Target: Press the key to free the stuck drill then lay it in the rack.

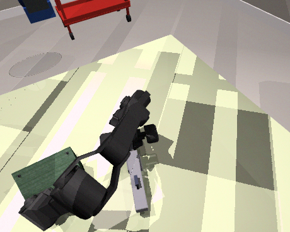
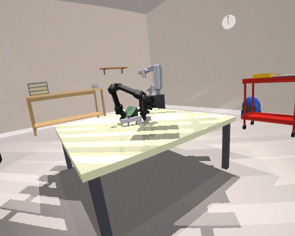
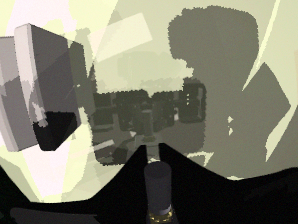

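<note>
The long pale grey holder (image 1: 139, 197) (image 2: 126, 121) lies on the table, with the small dark blue key (image 1: 137, 181) on its top. My gripper (image 3: 152, 149) (image 2: 145, 120) is shut on the drill, low at the holder's far end. The drill (image 3: 158, 185), a dark round shaft with a gold band below it, shows between the fingers in the wrist view; the arm hides it in the top view. Whether it is still seated in the holder I cannot tell. The grey ridged rack (image 3: 52, 75) (image 2: 148, 118) stands a little to the side of the gripper.
A green plate (image 1: 45, 171) (image 2: 131, 111) lies by the arm's base. The pale table (image 1: 192, 202) (image 2: 157, 151) carries strong striped shadows. A red cart (image 1: 94, 11) (image 2: 272, 118) and a wooden bench (image 2: 65, 93) stand beyond it.
</note>
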### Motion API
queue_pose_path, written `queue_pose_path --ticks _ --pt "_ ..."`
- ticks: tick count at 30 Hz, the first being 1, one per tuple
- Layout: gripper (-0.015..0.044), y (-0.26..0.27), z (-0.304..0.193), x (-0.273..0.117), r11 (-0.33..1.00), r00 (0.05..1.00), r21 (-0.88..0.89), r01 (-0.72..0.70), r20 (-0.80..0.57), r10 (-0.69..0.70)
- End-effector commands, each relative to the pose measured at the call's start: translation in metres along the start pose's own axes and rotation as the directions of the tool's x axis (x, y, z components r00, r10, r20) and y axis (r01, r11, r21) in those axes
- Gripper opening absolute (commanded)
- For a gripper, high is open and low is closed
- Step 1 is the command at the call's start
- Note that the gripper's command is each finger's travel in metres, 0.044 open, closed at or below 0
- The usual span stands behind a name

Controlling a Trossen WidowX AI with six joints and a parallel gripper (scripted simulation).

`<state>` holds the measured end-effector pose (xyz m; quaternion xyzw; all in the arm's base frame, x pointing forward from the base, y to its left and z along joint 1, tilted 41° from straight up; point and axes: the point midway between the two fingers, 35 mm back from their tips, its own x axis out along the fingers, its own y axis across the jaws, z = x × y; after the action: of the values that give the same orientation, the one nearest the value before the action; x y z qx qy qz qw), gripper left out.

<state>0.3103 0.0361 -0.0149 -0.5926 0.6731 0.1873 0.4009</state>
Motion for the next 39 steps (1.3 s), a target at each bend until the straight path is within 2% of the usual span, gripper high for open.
queue_pose_path --ticks 1,32,39 --pt "0.0 0.0 0.004 0.0 1.0 1.0 -0.004 0.002 -0.004 -0.002" --pt "0.0 -0.001 0.045 -0.003 1.0 1.0 -0.003 0.002 -0.001 -0.002" --pt "0.0184 0.0 0.038 -0.002 1.0 1.0 -0.008 0.001 -0.004 -0.001"
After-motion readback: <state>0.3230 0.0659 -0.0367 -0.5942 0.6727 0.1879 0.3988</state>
